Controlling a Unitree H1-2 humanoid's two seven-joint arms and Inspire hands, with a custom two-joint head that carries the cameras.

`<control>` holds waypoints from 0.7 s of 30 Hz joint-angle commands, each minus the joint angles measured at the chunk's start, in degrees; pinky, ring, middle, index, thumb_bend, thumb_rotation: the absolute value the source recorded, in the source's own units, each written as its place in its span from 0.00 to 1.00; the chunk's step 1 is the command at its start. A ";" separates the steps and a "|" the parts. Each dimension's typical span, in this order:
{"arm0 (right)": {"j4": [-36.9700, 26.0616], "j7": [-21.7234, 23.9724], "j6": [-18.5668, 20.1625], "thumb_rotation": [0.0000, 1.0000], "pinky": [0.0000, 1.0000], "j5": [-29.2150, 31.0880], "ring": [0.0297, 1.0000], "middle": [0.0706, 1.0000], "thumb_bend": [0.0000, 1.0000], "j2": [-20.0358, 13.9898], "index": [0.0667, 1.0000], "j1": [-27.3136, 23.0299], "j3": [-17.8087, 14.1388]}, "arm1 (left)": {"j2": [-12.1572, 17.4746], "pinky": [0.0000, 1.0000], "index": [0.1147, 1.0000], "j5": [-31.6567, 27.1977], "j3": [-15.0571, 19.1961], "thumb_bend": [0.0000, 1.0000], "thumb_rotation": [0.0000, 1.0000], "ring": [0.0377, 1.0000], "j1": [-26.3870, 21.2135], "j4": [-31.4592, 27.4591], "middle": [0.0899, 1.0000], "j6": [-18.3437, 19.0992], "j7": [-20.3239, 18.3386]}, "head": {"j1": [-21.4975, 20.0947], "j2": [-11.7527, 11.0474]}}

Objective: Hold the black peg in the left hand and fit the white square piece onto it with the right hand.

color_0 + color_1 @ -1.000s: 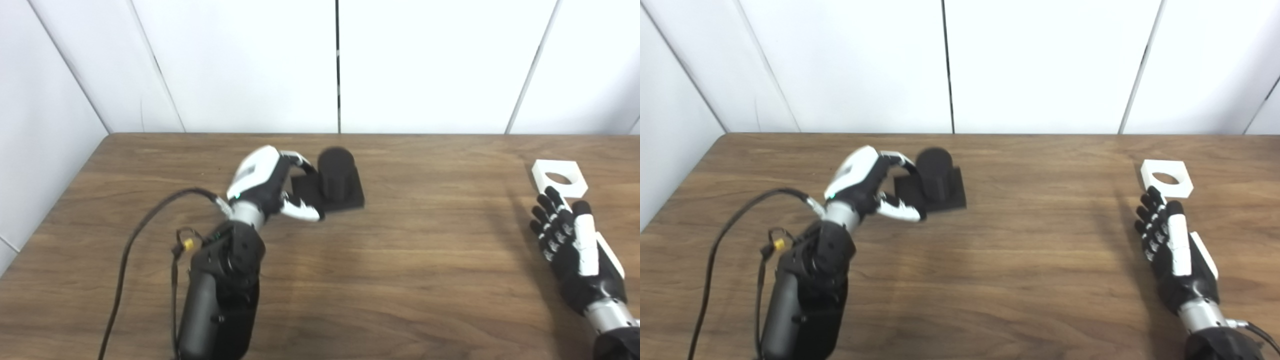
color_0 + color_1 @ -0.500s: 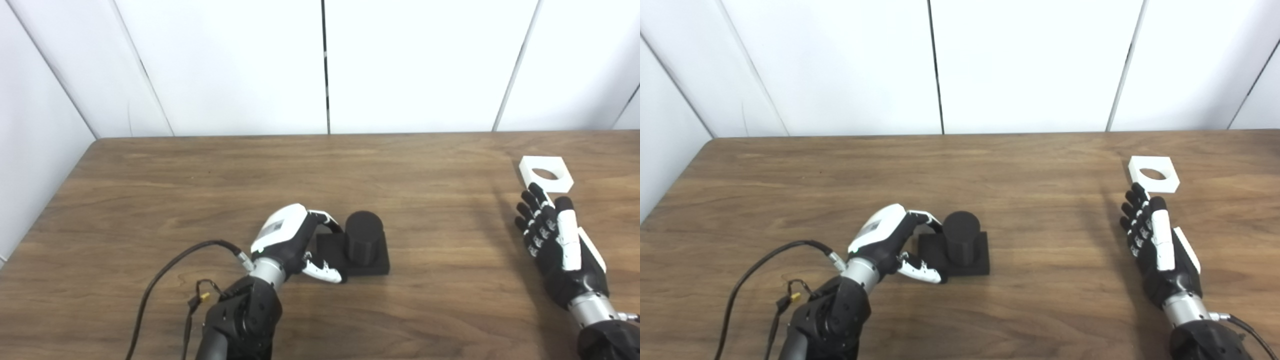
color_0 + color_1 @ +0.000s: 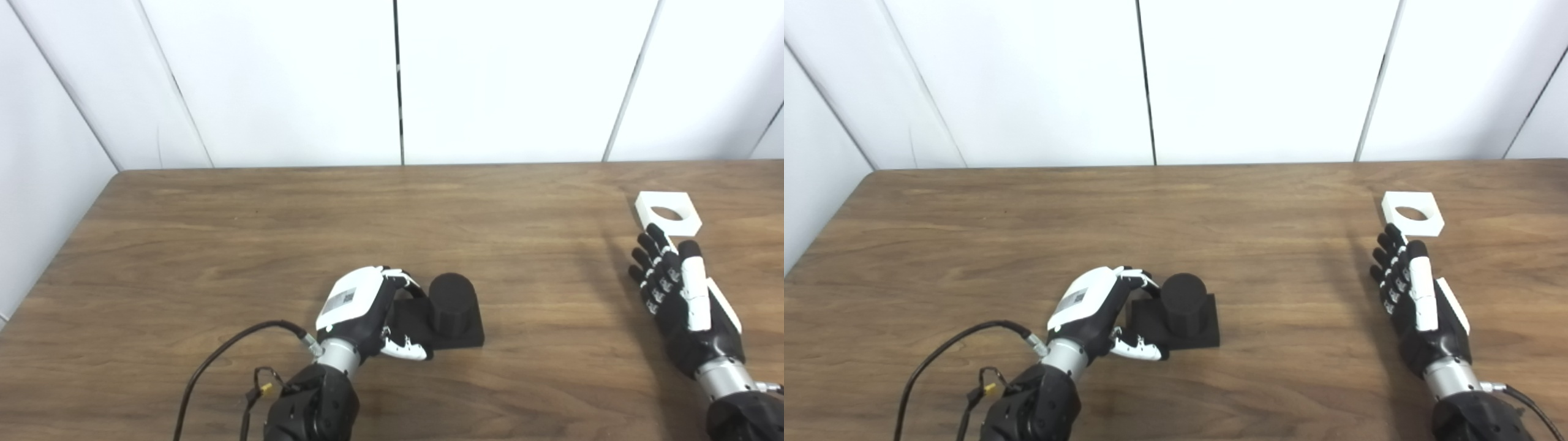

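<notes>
The black peg point(image 3: 452, 297) is a short round post on a flat square black base point(image 3: 463, 335), resting on the table near the front middle. My left hand point(image 3: 361, 312) is partly open around the base's left edge, fingers curled over the top and thumb at the front-left corner. The white square piece point(image 3: 667, 213), with a round hole in it, lies flat at the far right. My right hand point(image 3: 680, 300) hovers open above the table just in front of the piece, its fingertips point(image 3: 653, 231) at the piece's near edge and nothing held.
The brown wooden table point(image 3: 245, 233) runs back to white wall panels, with its left edge at the picture's left. A black cable point(image 3: 233, 349) loops off my left forearm at the lower left.
My left hand has pulled the black peg toward the table's front and a little right, most of it in the first half second. The view shifted slightly. The right hand and white piece stayed put.
</notes>
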 commanded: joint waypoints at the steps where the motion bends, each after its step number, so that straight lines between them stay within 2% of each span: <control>1: -1.57 0.04 -0.54 1.00 1.00 0.33 1.00 1.00 0.60 -0.95 1.00 -1.94 -0.33 | -0.01 0.99 0.42 1.20 0.25 0.52 0.05 0.99 0.31 1.65 0.89 0.87 0.12 | -0.07 0.14; 6: -1.82 0.11 -0.11 1.00 1.00 0.29 1.00 1.00 0.60 -1.41 1.00 -2.04 -0.40 | -0.62 1.00 0.42 1.28 0.45 0.52 0.05 1.00 1.41 3.07 0.95 0.93 0.28 | 0.00 0.21; 12: -1.95 0.22 -0.27 1.00 1.00 0.20 1.00 1.00 0.58 -1.62 1.00 -2.41 -0.34 | -1.10 1.00 0.42 0.90 0.69 0.52 0.05 1.00 1.85 4.25 0.98 0.92 0.08 | -0.02 0.54; 18: -2.68 -0.26 0.76 1.00 1.00 -0.01 1.00 1.00 0.58 -1.53 1.00 -2.67 -0.10 | -1.15 1.00 0.42 1.18 1.21 0.52 0.06 1.00 1.65 4.86 0.97 0.97 -2.59 | -0.29 0.87; 21: -3.22 -0.54 1.27 1.00 1.00 -0.14 1.00 1.00 0.57 -1.38 1.00 -2.71 -0.09 | -0.24 1.00 0.42 2.06 0.93 0.52 0.06 1.00 1.12 5.37 0.96 0.96 -4.15 | -0.64 1.07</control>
